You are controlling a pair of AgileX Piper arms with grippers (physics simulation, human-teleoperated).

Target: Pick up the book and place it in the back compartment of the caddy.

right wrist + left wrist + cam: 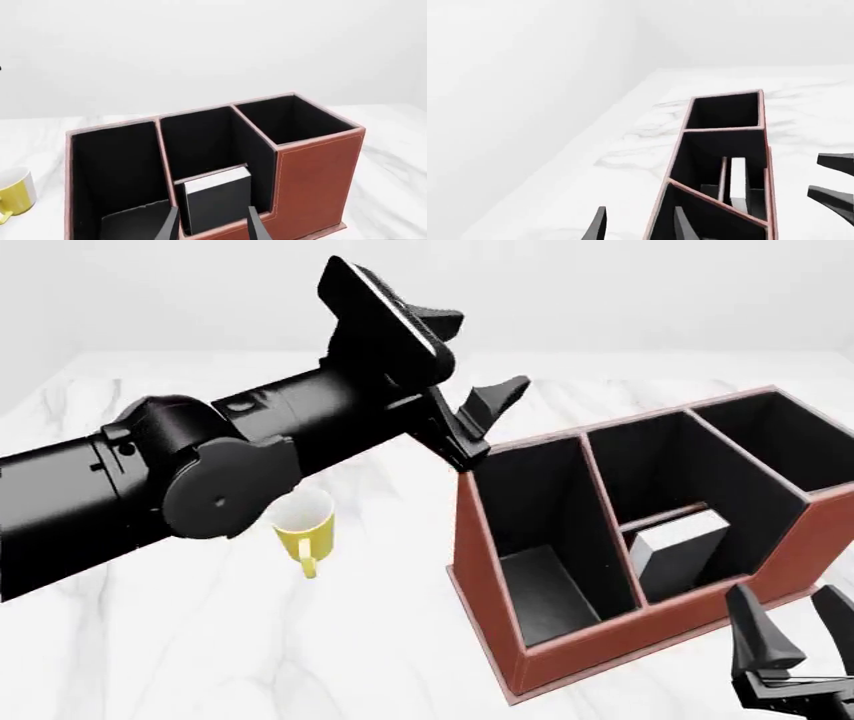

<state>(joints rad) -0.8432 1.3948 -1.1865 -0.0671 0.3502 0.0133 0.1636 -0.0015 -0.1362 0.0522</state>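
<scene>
The reddish-brown caddy [587, 640] [320, 175] [677, 155] stands at the right of the table. The black book [681, 550] [217, 197] [737, 177] stands upright inside the small front compartment [654, 575], white page edges showing, just in front of the low reddish crossbar [663, 512]. No gripper touches it. My left gripper [483, 425] [639, 227] hangs open and empty above the caddy's far left corner. My right gripper [797, 628] [213, 227] is open and empty, low in front of the caddy's near wall, facing the book.
A yellow mug [304, 525] [13, 192] stands on the marble table left of the caddy, under the left arm [200, 470]. The caddy's other cells hold nothing. The right gripper's fingers [834, 192] show at the edge of the left wrist view.
</scene>
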